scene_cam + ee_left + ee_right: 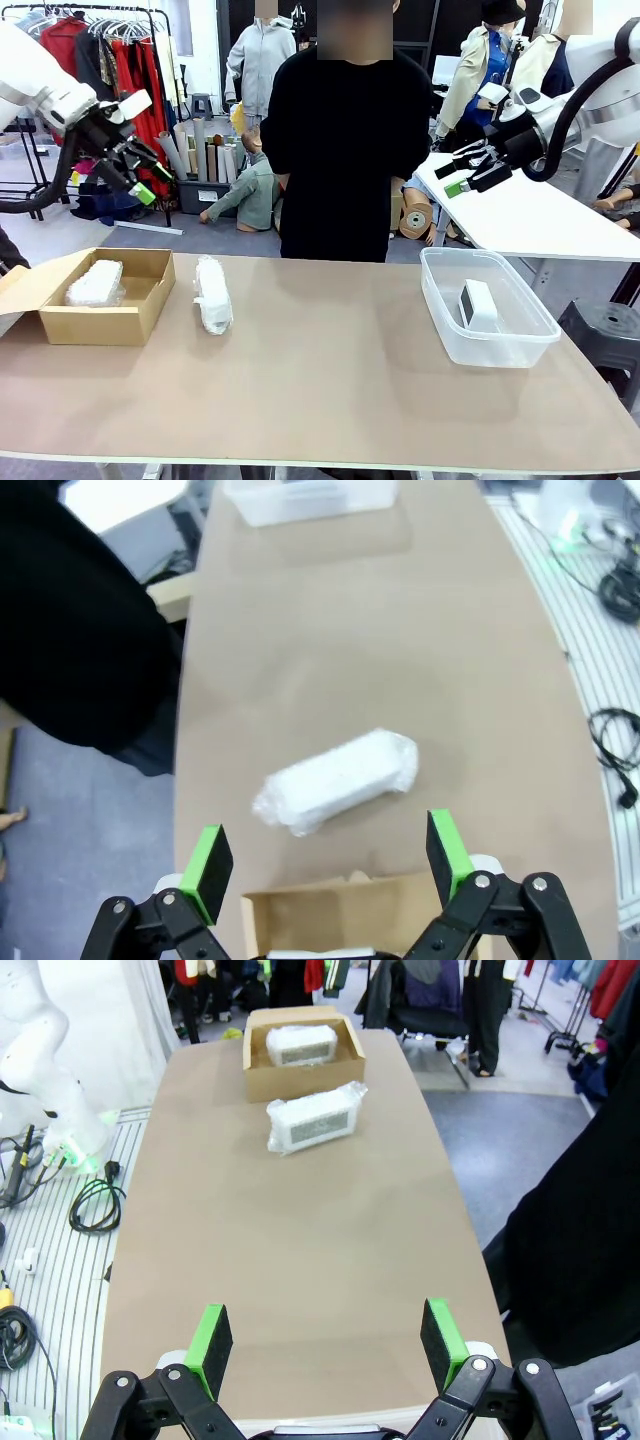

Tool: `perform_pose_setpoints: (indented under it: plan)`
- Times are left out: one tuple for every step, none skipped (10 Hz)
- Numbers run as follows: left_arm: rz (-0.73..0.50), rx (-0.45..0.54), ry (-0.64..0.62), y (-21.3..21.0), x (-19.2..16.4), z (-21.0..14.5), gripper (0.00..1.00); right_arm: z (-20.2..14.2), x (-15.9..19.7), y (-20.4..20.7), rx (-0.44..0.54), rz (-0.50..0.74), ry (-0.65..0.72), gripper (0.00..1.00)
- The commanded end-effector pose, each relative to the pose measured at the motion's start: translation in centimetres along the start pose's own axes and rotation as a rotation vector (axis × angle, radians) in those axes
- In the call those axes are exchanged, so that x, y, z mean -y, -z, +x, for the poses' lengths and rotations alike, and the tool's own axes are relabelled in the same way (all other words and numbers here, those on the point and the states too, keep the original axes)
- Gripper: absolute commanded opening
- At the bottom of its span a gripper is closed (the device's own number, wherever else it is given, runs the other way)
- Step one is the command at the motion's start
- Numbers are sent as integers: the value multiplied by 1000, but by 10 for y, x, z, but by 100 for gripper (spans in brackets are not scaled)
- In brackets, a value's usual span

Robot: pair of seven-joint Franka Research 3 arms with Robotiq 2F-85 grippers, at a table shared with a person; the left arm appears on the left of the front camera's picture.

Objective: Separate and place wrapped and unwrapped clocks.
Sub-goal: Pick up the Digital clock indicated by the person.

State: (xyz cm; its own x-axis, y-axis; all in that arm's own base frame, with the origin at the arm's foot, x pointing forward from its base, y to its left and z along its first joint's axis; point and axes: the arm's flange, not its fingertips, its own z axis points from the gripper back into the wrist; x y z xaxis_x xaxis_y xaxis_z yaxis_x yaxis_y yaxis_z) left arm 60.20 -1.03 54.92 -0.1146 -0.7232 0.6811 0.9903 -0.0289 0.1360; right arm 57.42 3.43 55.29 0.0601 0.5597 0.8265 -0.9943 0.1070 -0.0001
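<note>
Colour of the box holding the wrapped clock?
Brown cardboard box, clearest in the front view.

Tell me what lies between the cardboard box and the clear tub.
In the front view, one bubble-wrapped clock lies beside the cardboard box; from there to the clear tub the tabletop is bare.

White, smooth-shelled left arm [40, 80] and right arm [600, 95] — black at the wrists. The left gripper [325, 855] and right gripper [325, 1335] are black linkages, with bright green pads [212, 865] inside the jaws and silver screws [481, 881] just behind them.
</note>
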Motion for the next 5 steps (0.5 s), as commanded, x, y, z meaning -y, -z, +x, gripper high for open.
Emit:
perform_pose_setpoints:
  plan:
    - [119,53,-71,0,-9,5,100,2,0,-1,1,-5,-4,100]
    - [138,52,-89,2,-10,9,100,2,0,-1,1,-5,-4,100]
    - [183,48,-143,5,-12,11,100,2,0,-1,1,-5,-4,100]
    - [219,49,-172,7,-14,11,100,2,0,-1,1,-5,-4,100]
    - [195,47,-170,11,-15,11,100,2,0,-1,1,-5,-4,100]
